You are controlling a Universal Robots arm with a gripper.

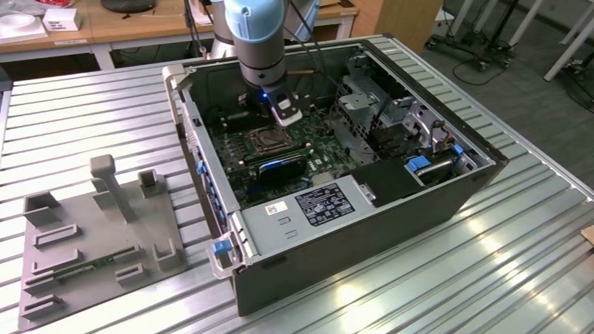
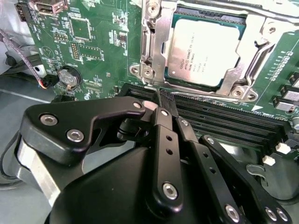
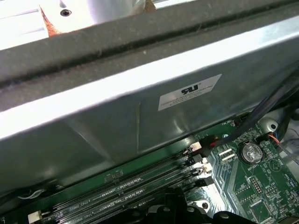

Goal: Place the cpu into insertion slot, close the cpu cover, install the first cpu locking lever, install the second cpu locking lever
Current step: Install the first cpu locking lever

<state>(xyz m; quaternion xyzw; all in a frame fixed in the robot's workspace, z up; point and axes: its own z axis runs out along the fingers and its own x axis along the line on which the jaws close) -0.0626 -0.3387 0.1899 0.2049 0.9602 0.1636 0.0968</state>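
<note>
A: What's nearest in the second wrist view?

B: The gripper (image 2: 164, 103). Its black fingers (image 2: 161, 122) are pressed together with nothing between them, and the tips sit right at the lower edge of the socket frame, just over the black memory slots (image 2: 233, 122).

A: And the chip?

B: The chip (image 2: 203, 51) lies flat in the socket (image 2: 212, 11). The metal cover (image 2: 159, 44) is folded down around it, so the pale top shows through the cut-out. A thin locking lever (image 2: 261, 58) runs along one side of the frame; I cannot tell whether it is latched.

A: Anything else on that board?

B: A round coin battery (image 2: 68, 77) sits on the green board (image 2: 100, 42), well off to one side of the socket.

A: What does the first wrist view give?

B: The same battery (image 3: 250, 151), the memory slots (image 3: 131, 189), and beyond them the grey case wall (image 3: 140, 116) with a white sticker (image 3: 189, 92).

A: And from the exterior view?

B: The arm (image 1: 260, 42) reaches straight down into the open computer case (image 1: 371, 229), with the gripper (image 1: 286, 115) just behind the socket (image 1: 269, 141). On the exterior view's left, a grey holder tray (image 1: 93, 243) rests on the ribbed metal table (image 1: 483, 278).
</note>
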